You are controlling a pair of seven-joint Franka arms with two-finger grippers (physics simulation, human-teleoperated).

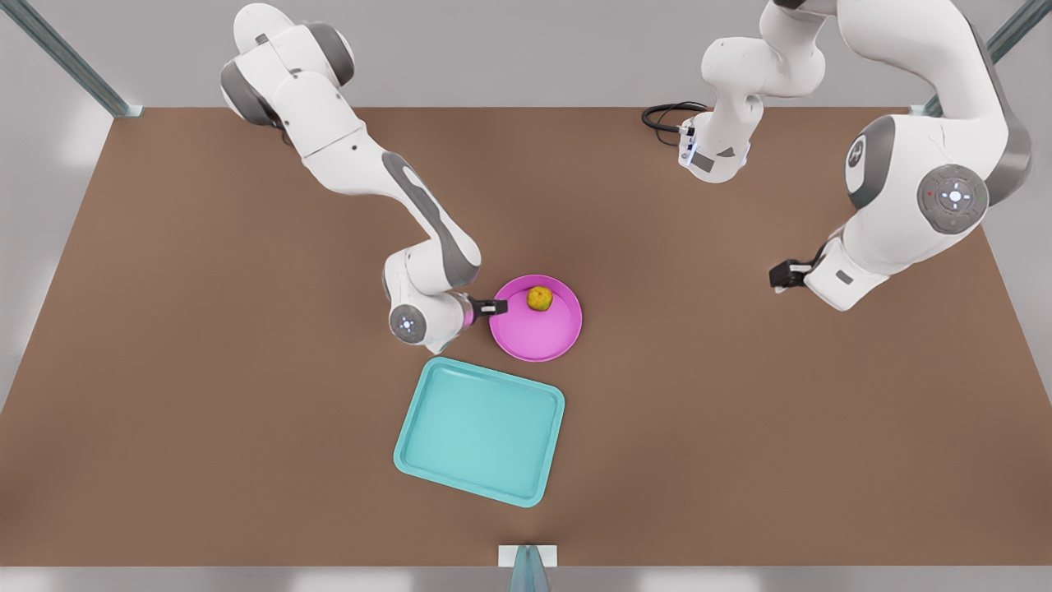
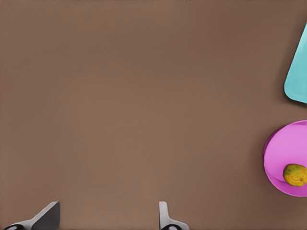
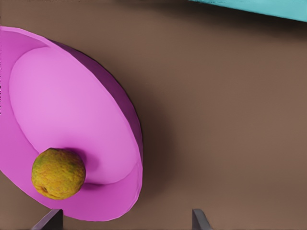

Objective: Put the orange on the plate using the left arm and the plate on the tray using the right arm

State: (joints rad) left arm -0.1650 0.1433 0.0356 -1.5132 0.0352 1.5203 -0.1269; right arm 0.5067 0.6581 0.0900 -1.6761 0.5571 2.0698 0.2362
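The orange (image 1: pixel 539 298) (image 3: pixel 58 173) (image 2: pixel 295 175) lies inside the pink plate (image 1: pixel 534 337) (image 3: pixel 62 96) (image 2: pixel 288 153), near its far rim. My right gripper (image 1: pixel 491 307) (image 3: pixel 125 219) is low at the plate's edge on the front view's left. It is open, and the rim lies between its fingers (image 3: pixel 199 219). Just in front of the plate the teal tray (image 1: pixel 481 427) (image 3: pixel 259 7) (image 2: pixel 298 72) lies flat with nothing on it. My left gripper (image 1: pixel 781 275) (image 2: pixel 108 218) waits open over bare table far to the front view's right.
The brown table (image 1: pixel 246 370) is wide and bare on both sides. A black cable (image 1: pixel 662 115) loops at the back edge near the left arm's base. Metal frame posts stand at the back corners, and one post (image 1: pixel 527 567) stands at the front edge.
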